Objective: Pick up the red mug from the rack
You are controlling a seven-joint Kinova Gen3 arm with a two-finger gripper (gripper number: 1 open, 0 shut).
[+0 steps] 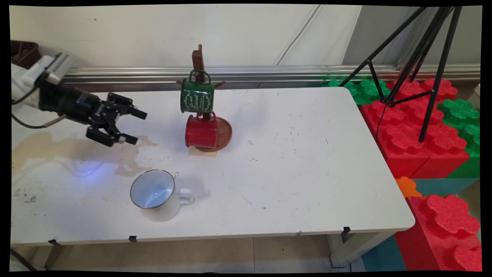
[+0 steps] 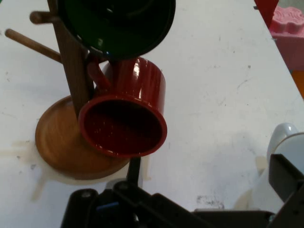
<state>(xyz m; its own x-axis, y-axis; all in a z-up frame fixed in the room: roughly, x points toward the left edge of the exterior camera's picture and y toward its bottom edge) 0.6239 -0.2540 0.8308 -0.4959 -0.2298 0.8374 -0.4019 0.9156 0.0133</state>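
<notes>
The gripper [image 1: 133,126] hangs above the left part of the white table [image 1: 300,161], pointing right with its two fingers spread apart and nothing between them. To its right stands a wooden mug stand [image 1: 200,63] on a round base, with two mugs hung on it — a green mug [image 1: 197,96] above and a red mug [image 1: 201,132] below. Nearer the table's front edge, below the gripper, a white mug [image 1: 155,194] sits upright — its handle to the right. A brownish stain [image 1: 69,148] spreads over the table under the gripper. Red and green foam blocks [image 1: 419,127] and a black tripod [image 1: 419,61] stand beyond the table's right end.
</notes>
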